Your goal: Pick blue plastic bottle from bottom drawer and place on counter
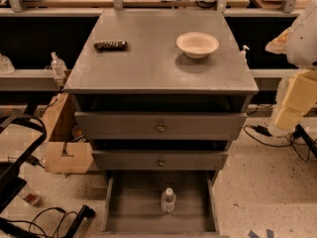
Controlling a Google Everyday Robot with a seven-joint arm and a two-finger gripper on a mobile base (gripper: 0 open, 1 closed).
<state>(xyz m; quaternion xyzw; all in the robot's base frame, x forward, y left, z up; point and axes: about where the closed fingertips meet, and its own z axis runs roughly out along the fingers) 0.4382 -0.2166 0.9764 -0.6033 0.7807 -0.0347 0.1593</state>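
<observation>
Speckled floor (257,182) strewn with cables surrounds a grey cabinet (124,125) of 3 drawers. On its worktop (148,68) I see a dark bar (110,45) at the left and 1 white bowl (197,44) further right. Below, the bottom drawer (131,205) is pulled out, and the blue plastic bottle (168,201) stands upright near the middle of its floor. At the right edge the gripper (293,103) hangs beside the cabinet, well apart from the bottle. I cannot tell whether its jaws are open or closed.

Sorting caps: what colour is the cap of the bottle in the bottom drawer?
White cap, camera view; claw at right edge.
</observation>
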